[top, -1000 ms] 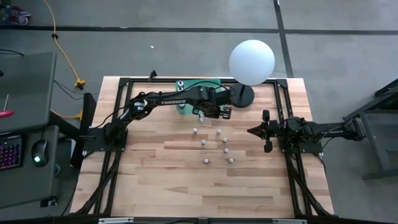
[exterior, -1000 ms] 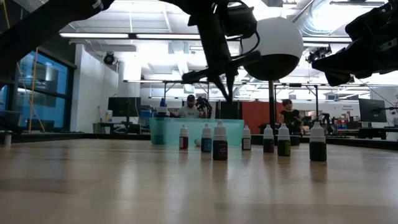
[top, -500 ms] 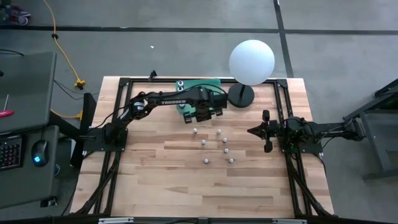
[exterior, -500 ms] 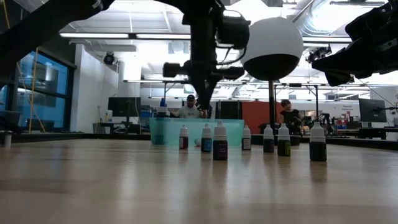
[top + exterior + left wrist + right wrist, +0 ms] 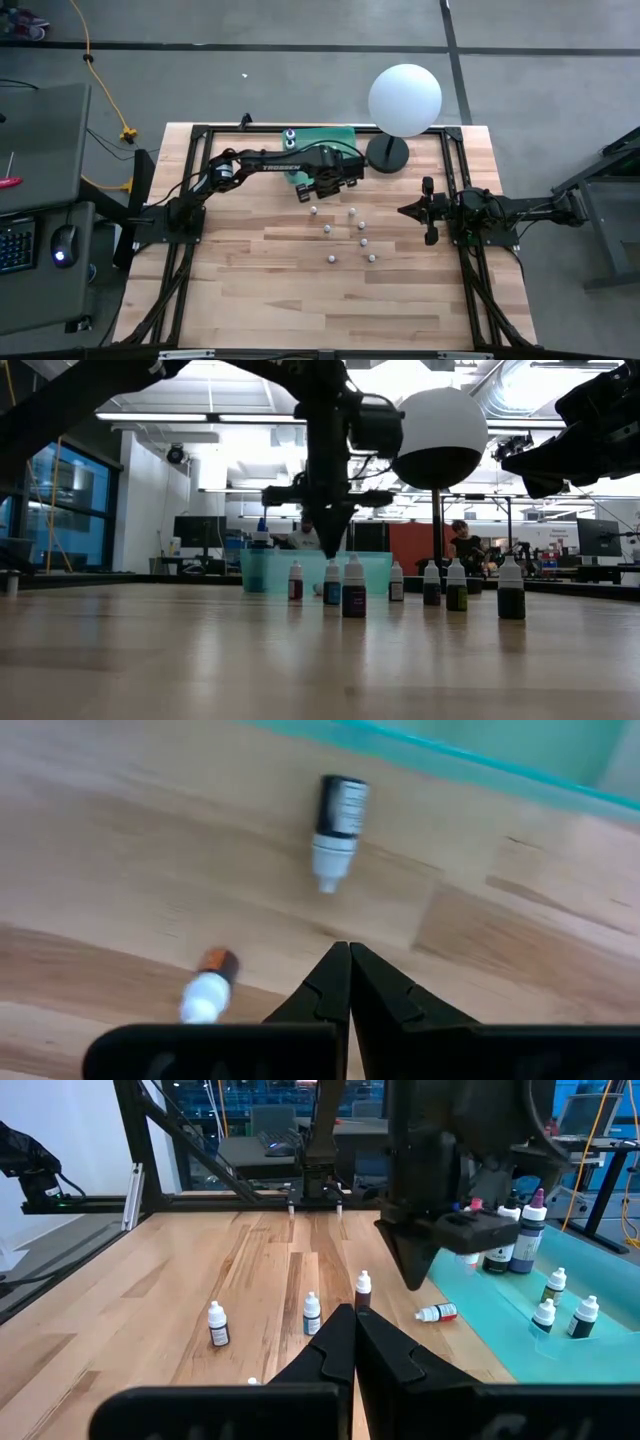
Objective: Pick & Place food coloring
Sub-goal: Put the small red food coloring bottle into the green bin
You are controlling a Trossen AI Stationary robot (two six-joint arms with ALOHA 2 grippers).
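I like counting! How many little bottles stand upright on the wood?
7 bottles: two nearest the green tray, three in the middle, two nearest the front edge. Another lies by the tray; the left arm may hide more.

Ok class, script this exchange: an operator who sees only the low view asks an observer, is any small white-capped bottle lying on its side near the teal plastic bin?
Observer: Yes. An orange-bodied, white-capped bottle lies on its side on the wooden table, beside the teal plastic bin.
Operator: What is inside the bin?
Observer: Several white-capped bottles stand in it.
Operator: Is the left tool carrying one?
Observer: No. The left tool is shut and empty.
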